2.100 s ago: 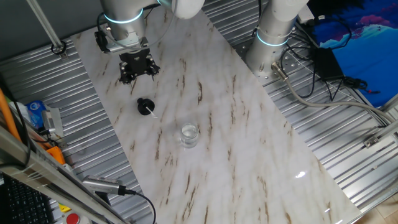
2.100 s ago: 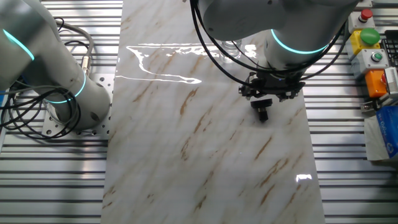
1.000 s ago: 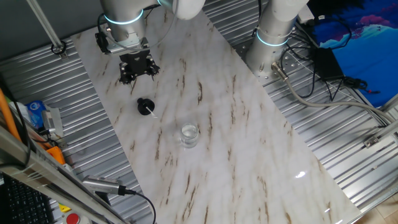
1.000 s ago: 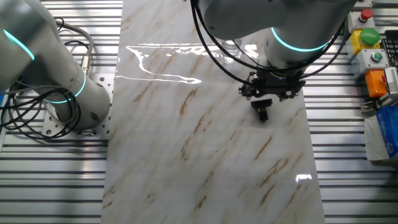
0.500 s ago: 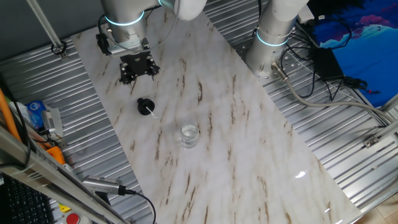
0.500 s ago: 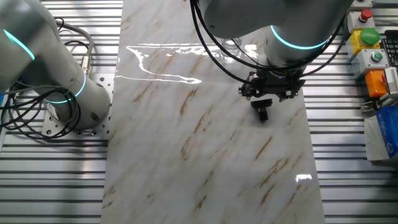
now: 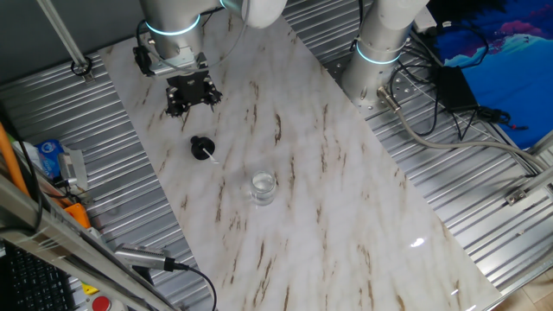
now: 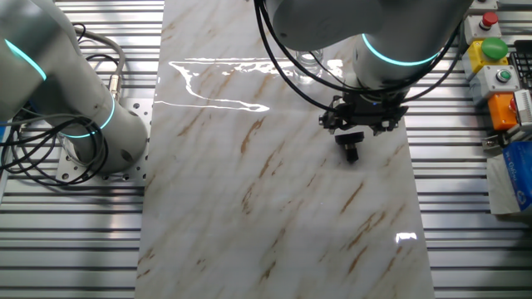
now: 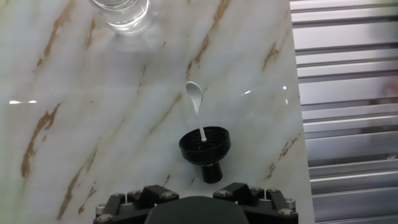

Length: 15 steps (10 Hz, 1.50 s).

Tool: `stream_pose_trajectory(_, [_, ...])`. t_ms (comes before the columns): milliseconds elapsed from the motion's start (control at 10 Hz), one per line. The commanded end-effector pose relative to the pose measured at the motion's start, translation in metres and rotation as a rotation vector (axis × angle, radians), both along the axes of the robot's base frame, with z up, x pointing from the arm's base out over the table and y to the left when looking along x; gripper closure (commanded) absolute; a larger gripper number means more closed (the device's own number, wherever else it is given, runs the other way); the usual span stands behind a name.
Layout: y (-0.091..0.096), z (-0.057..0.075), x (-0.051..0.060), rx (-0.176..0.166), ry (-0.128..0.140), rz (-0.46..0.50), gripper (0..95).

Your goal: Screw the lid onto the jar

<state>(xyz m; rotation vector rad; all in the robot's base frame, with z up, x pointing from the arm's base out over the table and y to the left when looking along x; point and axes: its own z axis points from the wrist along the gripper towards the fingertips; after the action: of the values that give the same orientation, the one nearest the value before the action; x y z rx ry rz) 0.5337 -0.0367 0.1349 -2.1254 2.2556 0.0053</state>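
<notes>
While the arm hung over the upper left of the marble table [image 7: 346,173] in one fixed view, the gripper [image 7: 190,97] held nothing, though how far apart its fingers stood could not be read. The lid [image 7: 202,148] lay just below it in the frame, apart from it, with the jar [image 7: 263,187] further toward the lower right.

Seen from the other fixed view, the gripper [image 8: 363,124] sat right of centre, the lid [image 8: 350,151] just beneath it, and the jar hidden behind the arm.

Through the hand view, the lid [image 9: 206,147] lay low in the centre, a small white spoon [image 9: 196,109] standing from it toward the jar [image 9: 121,14] at the top left edge. Judging by this, the coming move was a short descent onto the lid.
</notes>
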Motion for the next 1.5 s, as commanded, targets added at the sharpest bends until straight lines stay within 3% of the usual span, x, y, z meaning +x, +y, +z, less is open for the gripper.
stream_pose_trajectory(100, [0.0001, -0.0003, 0.0001, -0.004, 0.000, 0.009, 19.0])
stream_pose_trajectory(1500, [0.0001, -0.0003, 0.0001, -0.008, 0.008, 0.026, 19.0])
